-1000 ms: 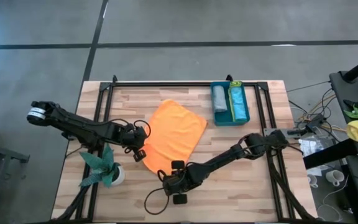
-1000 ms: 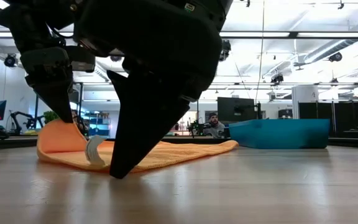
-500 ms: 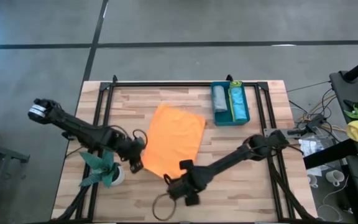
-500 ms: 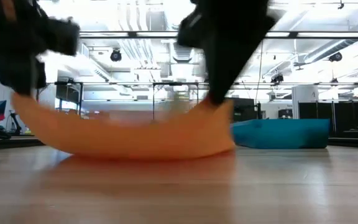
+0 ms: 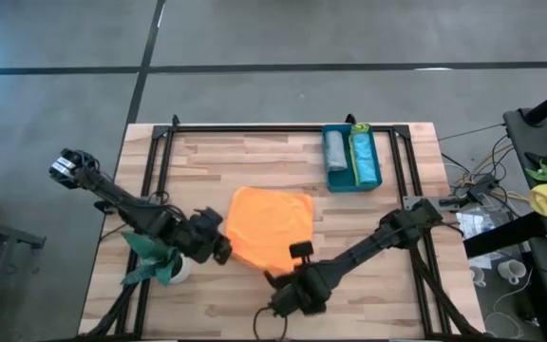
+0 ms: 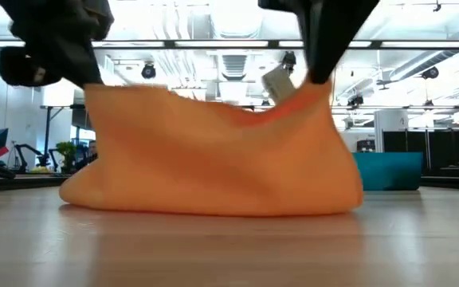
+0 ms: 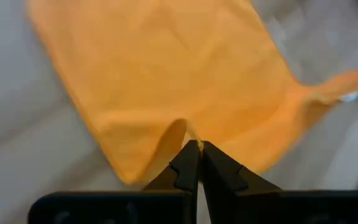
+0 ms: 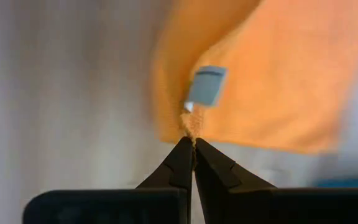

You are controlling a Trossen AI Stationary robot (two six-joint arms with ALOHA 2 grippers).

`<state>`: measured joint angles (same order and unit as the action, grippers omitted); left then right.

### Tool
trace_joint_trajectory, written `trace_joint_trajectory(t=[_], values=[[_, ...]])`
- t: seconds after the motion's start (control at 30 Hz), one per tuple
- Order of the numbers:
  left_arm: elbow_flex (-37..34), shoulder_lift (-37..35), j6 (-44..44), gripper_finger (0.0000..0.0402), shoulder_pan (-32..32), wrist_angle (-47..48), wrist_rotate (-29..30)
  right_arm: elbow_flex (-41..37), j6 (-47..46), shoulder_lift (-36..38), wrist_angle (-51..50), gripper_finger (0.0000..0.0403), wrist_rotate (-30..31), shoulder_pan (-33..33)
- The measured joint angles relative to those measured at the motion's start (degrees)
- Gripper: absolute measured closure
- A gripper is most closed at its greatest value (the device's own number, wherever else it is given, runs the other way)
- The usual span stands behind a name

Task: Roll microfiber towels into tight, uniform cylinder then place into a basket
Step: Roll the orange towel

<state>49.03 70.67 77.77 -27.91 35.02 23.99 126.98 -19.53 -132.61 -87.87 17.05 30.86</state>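
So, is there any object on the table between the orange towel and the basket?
Nothing visible. Bare wood lies between the orange towel and the basket, which already holds two rolled towels. Both grippers pinch the orange towel's near corners.

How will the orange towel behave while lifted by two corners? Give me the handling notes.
Likely floppy: the orange towel sags in a curve between the left gripper and right gripper, each shut on a corner. Probably light, since thin fingertip pinches carry it. Its lower edge seems to drag on the table, so it may bunch rather than slide flat.
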Motion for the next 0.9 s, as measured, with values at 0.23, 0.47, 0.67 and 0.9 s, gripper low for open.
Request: trace_joint_trajectory(t=[0.23, 0.47, 0.67, 0.9], values=[[0.0, 0.3, -0.3, 0.0401, 6.7, 4.5, 3.9, -6.4, 4.0, 0.5, -0.4, 0.0394, 3.2, -5.1], [-0.7, 0.7, -2.0, 0.0401, 13.9, 4.1, 5.3, -22.2, 7.6, 7.7, 6.7, 0.0394, 4.5, -13.5], [-1.6, 4.9, -7.4, 0.0401, 20.0, 1.4, 3.2, -37.1, 11.8, 17.7, 22.3, 0.0394, 1.0, -20.3], [-1.7, 10.9, -7.2, 0.0401, 25.0, -1.8, 0.1, -52.0, 14.1, 26.6, 34.6, 0.0394, -4.3, -27.0]])
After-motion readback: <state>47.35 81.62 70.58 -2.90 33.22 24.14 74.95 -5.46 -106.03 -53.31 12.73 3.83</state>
